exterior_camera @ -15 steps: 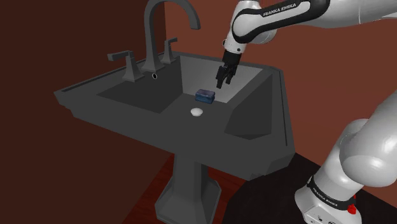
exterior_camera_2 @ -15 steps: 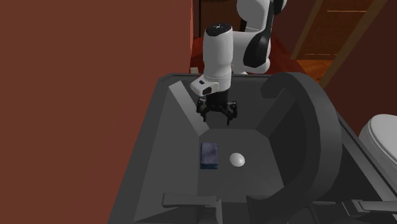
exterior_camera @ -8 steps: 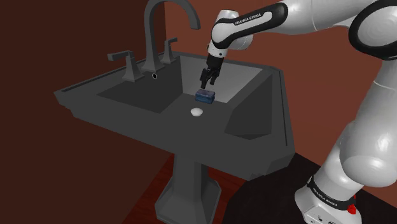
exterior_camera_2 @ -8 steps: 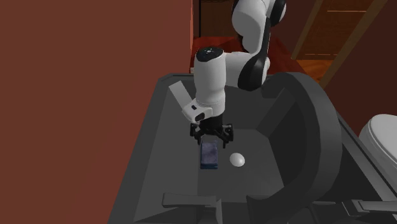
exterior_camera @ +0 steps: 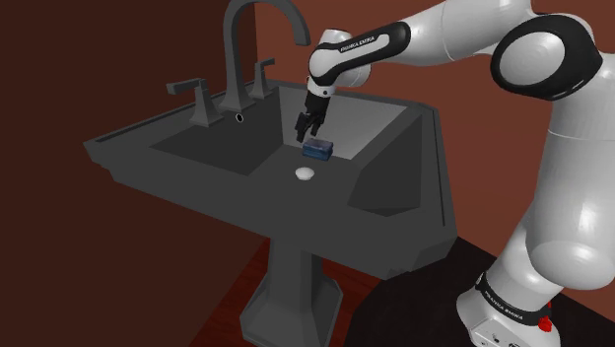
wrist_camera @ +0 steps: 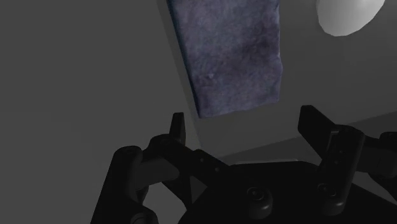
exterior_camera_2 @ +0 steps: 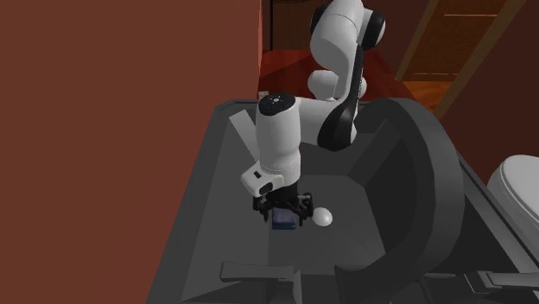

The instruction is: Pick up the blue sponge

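The blue sponge (exterior_camera: 317, 149) lies flat on the floor of the dark grey sink basin (exterior_camera: 212, 148), a small rectangular block. From the second exterior view the sponge (exterior_camera_2: 282, 221) is partly covered by the hand. My black gripper (exterior_camera: 307, 127) hangs just above it, open, with nothing between its fingers. In the wrist view the sponge (wrist_camera: 230, 54) lies just ahead of the gripper (wrist_camera: 245, 127), whose two fingers stand wide apart and do not touch it.
A white round drain plug (exterior_camera: 306, 173) sits beside the sponge. The tall dark faucet (exterior_camera: 239, 49) with two handles rises at the basin's back rim. Sloped basin walls (exterior_camera_2: 393, 181) close in around the hand. A white toilet (exterior_camera_2: 516, 186) shows at the second exterior view's right.
The arm has swung across the basin and lowered, bringing the open gripper from the basin's far wall to just above the sponge. The sponge has not moved.
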`<state>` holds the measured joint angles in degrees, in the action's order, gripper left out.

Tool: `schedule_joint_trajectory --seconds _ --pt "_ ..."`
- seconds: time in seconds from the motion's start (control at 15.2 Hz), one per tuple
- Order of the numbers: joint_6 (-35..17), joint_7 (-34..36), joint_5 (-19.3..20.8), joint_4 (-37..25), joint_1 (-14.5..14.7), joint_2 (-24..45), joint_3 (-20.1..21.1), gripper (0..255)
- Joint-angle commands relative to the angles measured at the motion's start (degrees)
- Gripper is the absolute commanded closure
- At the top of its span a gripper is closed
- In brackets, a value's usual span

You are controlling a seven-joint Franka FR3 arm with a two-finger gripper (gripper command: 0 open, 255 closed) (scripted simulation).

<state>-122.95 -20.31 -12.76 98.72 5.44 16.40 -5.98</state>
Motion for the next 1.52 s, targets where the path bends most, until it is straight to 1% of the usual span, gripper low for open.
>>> schedule_joint_trajectory --seconds 0.0,0.26,0.33,0.92,1.45 --pt "-1.44 -0.35 -0.26 0.86 -0.02 0.56 0.08 0" --pt "-3.15 -0.75 -0.57 1.94 -0.04 1.22 0.17 0" --pt "-3.11 -0.76 -0.56 1.95 -0.05 1.18 0.16 255" --pt "-3.15 -0.75 -0.57 1.94 -0.04 1.23 0.17 255" --pt "2.24 0.46 0.31 -1.72 -0.01 -0.59 -0.1 255"
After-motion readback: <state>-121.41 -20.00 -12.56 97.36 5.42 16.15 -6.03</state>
